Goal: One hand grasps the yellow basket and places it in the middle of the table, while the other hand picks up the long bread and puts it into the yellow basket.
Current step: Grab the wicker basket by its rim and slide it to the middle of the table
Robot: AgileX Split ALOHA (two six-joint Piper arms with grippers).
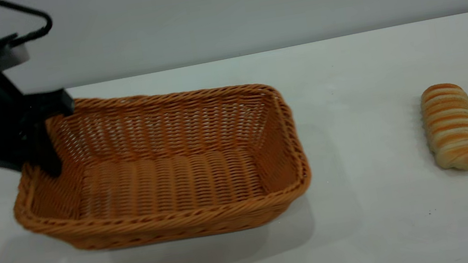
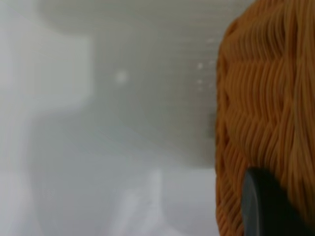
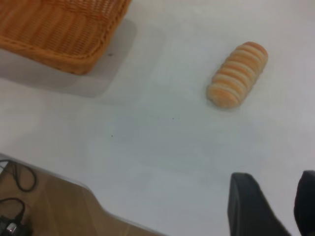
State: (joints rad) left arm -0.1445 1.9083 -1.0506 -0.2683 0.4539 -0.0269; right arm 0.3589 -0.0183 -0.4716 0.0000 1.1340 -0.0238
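Landmark: take the yellow basket [image 1: 162, 179] as your reference; every place below is given from it.
Basket: it sits at the left-centre of the table [image 1: 368, 65], and its near side seems to cast a wide shadow, so you may have it tilted or slightly raised; you cannot be sure from these views.
Left gripper [image 1: 45, 136]: it is at the basket's left end wall, one finger inside against the weave and one outside over the braided rim, closed on that wall. Your left wrist view agrees, with wicker filling the side right next to a dark fingertip [image 2: 266, 206].
Long bread [image 1: 453, 125]: it lies flat on the table well to the right of the basket, untouched, nothing near it.
Right gripper [image 3: 283, 206]: it hovers above the table on the bread's side, well apart from the basket; its fingers stand apart with nothing between them.
Done: by my judgement, only the grasp on the basket.
Left: finish setting the basket in the middle, let go, then bring the right arm to the bread, lift it, and drop it into the basket.
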